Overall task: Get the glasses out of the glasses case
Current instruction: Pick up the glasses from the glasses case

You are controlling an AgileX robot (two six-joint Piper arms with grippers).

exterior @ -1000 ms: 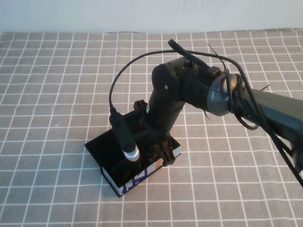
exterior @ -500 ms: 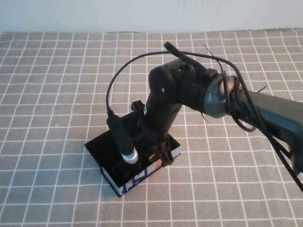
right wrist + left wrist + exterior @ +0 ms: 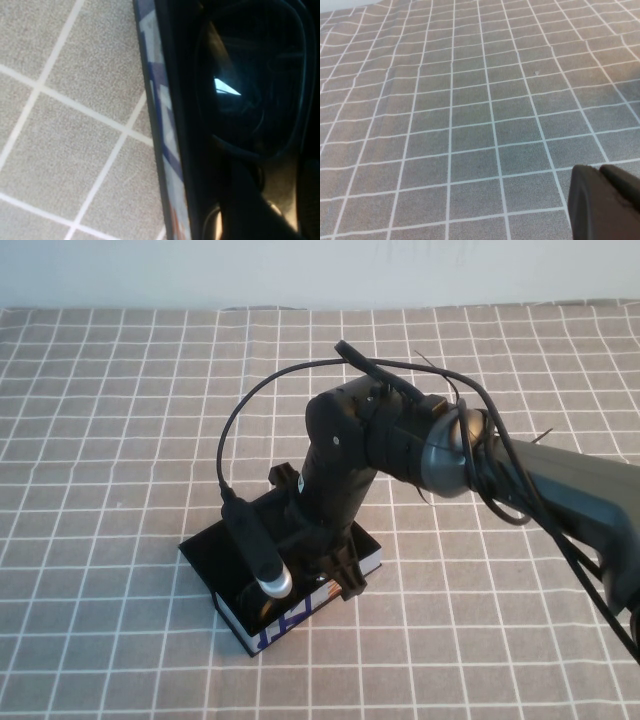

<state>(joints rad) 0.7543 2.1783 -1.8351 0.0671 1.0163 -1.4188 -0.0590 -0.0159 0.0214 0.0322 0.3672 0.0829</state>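
We find the right gripper (image 3: 322,562) plunged into the open glasses case (image 3: 300,615), which sits in the lower centre of the high view on the checked cloth surface (image 3: 120,420). The glasses (image 3: 250,95) lie inside the case, and the right wrist view shows one dark, glossy lens ringed by its thick black frame, close against the case's white wall. We cannot tell whether the fingers are clenched on the frame or released, since the arm's own body hides them from above and the wrist view is filled by the lens. We judge the glasses to be light and fairly stiff, with smooth plastic that could slip and lenses that would scratch or smear under pressure; hinged arms may swing loose once lifted. The bridge or the frame's top bar looks to us the safest hold, never the lens face. The light case may ride up with the glasses if the fit is snug. The case wall carries blue and red print, but we can read no word or brand on it. The left gripper (image 3: 605,202) appears only in its own wrist view, in the lower right corner above bare cloth, with nothing between its fingers that we can see.
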